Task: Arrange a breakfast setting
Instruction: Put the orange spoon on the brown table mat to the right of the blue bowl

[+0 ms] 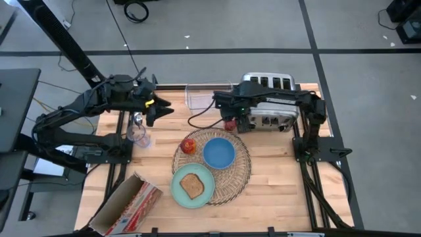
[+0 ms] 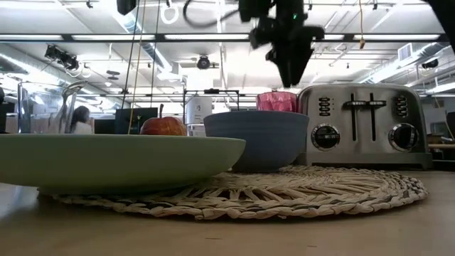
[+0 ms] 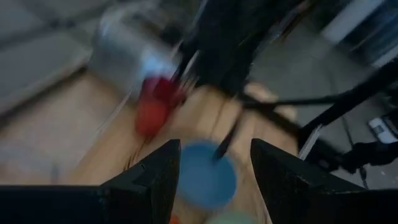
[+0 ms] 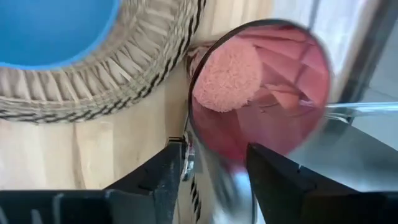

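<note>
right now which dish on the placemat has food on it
The mint-green plate, holding the toast slice; the blue bowl beside it looks empty.

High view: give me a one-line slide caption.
Right gripper over the pink cup beside the toaster; bowl, toast plate, apple on placemat.

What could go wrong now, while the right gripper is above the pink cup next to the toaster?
The translucent pink cup stands between the chrome four-slot toaster and the round woven wicker placemat. The right gripper hangs right above it with its fingers apart, so a low or sideways pull-out could catch the rim and tip the cup. The blue bowl is also close, so a sweeping arm might push it.
</note>
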You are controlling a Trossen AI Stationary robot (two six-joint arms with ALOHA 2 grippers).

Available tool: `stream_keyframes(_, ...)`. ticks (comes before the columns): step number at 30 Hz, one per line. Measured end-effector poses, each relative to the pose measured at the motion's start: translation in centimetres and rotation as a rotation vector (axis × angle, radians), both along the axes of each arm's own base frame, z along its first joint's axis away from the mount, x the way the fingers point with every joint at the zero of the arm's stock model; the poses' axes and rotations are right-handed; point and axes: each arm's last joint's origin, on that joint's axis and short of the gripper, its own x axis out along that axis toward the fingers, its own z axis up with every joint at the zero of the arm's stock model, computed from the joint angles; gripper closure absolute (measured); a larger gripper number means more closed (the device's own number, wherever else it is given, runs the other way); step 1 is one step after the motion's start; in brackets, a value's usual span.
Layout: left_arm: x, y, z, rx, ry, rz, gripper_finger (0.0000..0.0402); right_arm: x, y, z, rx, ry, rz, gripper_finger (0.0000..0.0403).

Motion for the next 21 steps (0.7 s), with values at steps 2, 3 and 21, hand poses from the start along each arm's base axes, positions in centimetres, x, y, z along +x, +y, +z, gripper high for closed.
stream_keyframes(2, -0.8, 0.1, -0.5, -0.050, 0.105, 0.031, 0.0198, -0.8, 0.5, 1.5, -0.009, -0.060, -0.022, 0.0207)
stream_keyframes(3, -1.2, 0.1, -0.6, -0.070, 0.155, 0.056, 0.0198, -1.3, 0.8, 2.3, -0.013, -0.096, -0.035, 0.0203)
stream_keyframes(21, -1.9, 1.8, -3.7, -0.229, 0.502, 0.754, 0.0208, -6.8, 2.5, 10.8, -0.046, -0.606, -0.276, 0.0192)
